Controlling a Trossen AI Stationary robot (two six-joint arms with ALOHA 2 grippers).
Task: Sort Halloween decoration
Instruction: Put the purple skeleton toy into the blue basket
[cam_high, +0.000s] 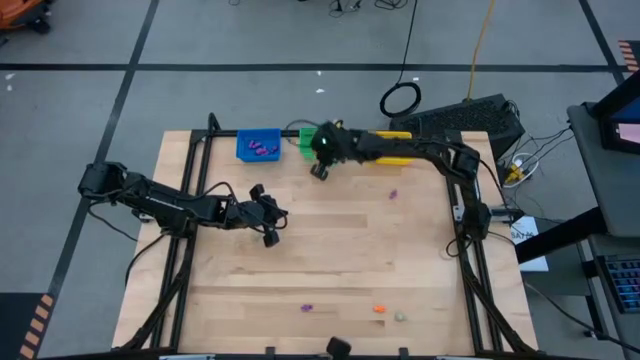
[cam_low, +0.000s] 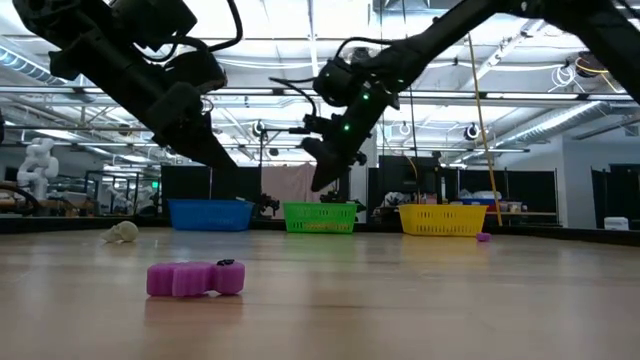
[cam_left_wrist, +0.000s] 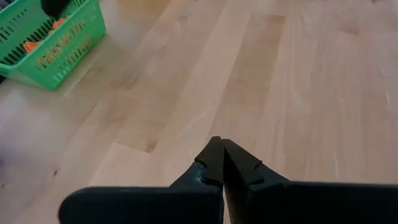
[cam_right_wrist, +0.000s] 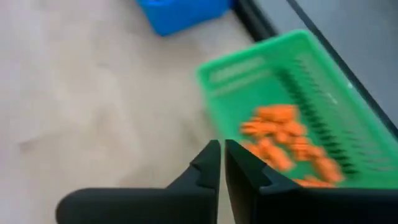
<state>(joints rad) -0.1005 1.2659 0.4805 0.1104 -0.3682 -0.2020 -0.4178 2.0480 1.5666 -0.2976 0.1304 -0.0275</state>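
The right gripper (cam_high: 320, 170), jaws pressed together, hangs beside the green bin (cam_high: 306, 137); the left gripper (cam_high: 270, 225), likewise closed, is nearer the purple trinket (cam_high: 308, 307)

Readable text: none in any view.
Green plastic bin (cam_left_wrist: 53, 43): rows of slots in its side, no lettering.
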